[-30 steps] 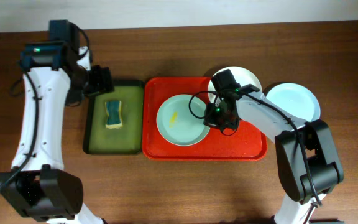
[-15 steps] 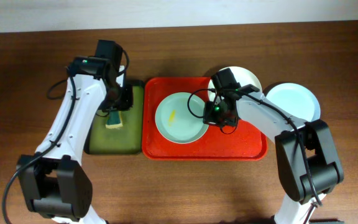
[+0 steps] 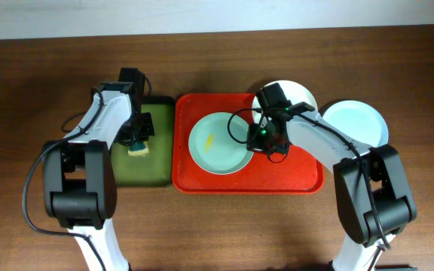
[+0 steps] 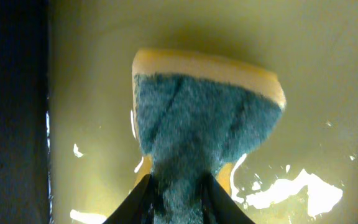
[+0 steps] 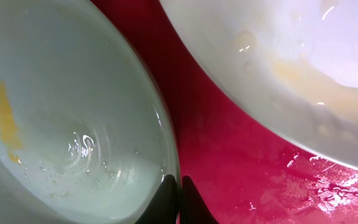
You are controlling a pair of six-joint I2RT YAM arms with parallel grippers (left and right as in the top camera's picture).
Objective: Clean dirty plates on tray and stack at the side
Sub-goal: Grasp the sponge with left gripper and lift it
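The pale mint green plate (image 3: pixel 218 150) with a yellow smear lies on the red tray (image 3: pixel 307 178). My right gripper (image 3: pixel 267 144) is shut on its right rim; in the right wrist view the fingers (image 5: pixel 179 198) pinch the edge of the mint plate (image 5: pixel 73 124) over the wet tray (image 5: pixel 241 168). The white plate (image 3: pixel 296 93) rests on the tray's back right corner and shows smeared in the right wrist view (image 5: pixel 291 62). The light blue plate (image 3: pixel 357 120) lies on the table right of the tray. My left gripper (image 3: pixel 136 135) is closing on a sponge.
The sponge (image 4: pixel 204 106), yellow with a blue-green scouring face, lies in the dark green tray (image 3: pixel 138 172) just left of the red tray; my left fingers (image 4: pixel 178 200) are closing on it. The green tray's floor (image 4: pixel 328 74) is wet.
My left arm swung from the back left over the green tray, came down and began to close on the sponge. The right gripper stayed on the mint plate, which shifted slightly left.
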